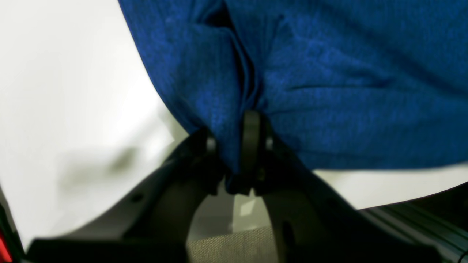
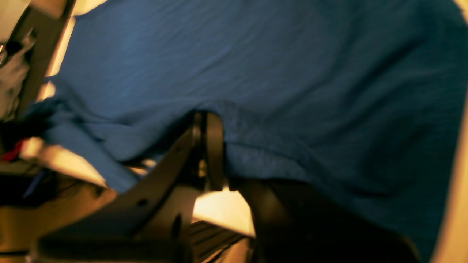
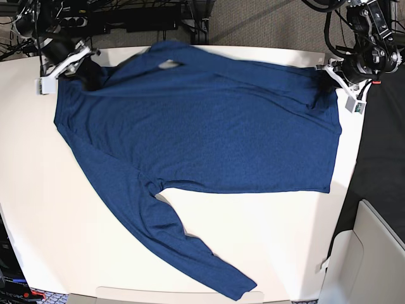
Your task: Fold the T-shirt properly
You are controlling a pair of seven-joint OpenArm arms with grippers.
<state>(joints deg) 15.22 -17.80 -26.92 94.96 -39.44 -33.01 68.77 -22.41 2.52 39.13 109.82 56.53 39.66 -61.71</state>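
1. Nearest my left wrist camera, the left gripper is clamped on a bunched fold of the T-shirt; I see cloth pinched between its dark jaws.
2. Right gripper is closed on the shirt's edge, with the fabric draped over and beyond its jaws.
3. From the base view, I find the T-shirt spread flat on the white table, between the two grippers: right gripper at the shoulder corner, left gripper at the hem corner.
4. Long axis runs across the table, neck toward the right gripper's side, hem toward the left gripper's.
5. One long sleeve stretches diagonally toward the near table edge.
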